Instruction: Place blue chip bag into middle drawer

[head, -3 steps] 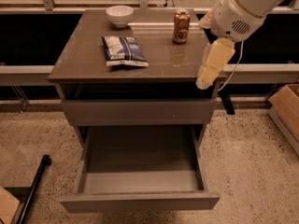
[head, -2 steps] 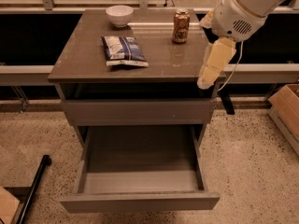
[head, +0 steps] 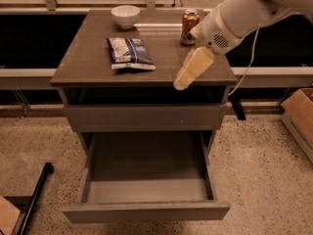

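Observation:
The blue chip bag [head: 129, 53] lies flat on the grey cabinet top [head: 83, 62], left of centre. The middle drawer [head: 146, 190] is pulled out below, and its grey floor is bare. My gripper [head: 188, 73], cream-coloured and pointing down-left, hangs over the front right part of the cabinet top. It is to the right of the bag, apart from it, and holds nothing. My white arm reaches in from the upper right.
A brown drink can [head: 190, 27] stands at the back right of the top, just behind my wrist. A white bowl [head: 125, 14] sits at the back. A shut shallower drawer front [head: 146, 116] is above the open drawer. A cardboard box [head: 299, 115] is on the floor at right, and a black pole [head: 34, 199] at left.
My gripper has moved left along the front of the cabinet top, closer to the bag. The bag, can, bowl and drawer have not moved.

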You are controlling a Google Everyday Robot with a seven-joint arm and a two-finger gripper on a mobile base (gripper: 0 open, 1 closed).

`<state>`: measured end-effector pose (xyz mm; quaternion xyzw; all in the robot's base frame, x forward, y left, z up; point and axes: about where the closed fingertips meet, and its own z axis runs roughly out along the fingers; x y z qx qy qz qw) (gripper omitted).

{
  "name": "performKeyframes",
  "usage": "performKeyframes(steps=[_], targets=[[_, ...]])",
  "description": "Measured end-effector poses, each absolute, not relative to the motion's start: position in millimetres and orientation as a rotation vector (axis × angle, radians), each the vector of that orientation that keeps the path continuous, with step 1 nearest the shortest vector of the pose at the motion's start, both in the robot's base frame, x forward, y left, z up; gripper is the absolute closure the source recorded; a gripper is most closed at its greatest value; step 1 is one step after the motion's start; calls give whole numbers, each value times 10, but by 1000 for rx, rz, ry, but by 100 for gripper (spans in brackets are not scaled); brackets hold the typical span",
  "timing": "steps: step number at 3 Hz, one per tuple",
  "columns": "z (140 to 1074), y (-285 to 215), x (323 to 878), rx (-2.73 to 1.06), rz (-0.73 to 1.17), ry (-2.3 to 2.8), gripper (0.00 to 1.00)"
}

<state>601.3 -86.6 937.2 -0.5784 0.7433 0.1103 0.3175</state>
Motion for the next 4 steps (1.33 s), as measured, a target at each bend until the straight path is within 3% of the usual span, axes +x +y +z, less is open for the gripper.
performKeyframes(steps=[2, 4], targets=[[8840, -345, 6872, -1227, 499, 1958, 0], [8601, 106, 7575, -1033, 575, 1942, 0]])
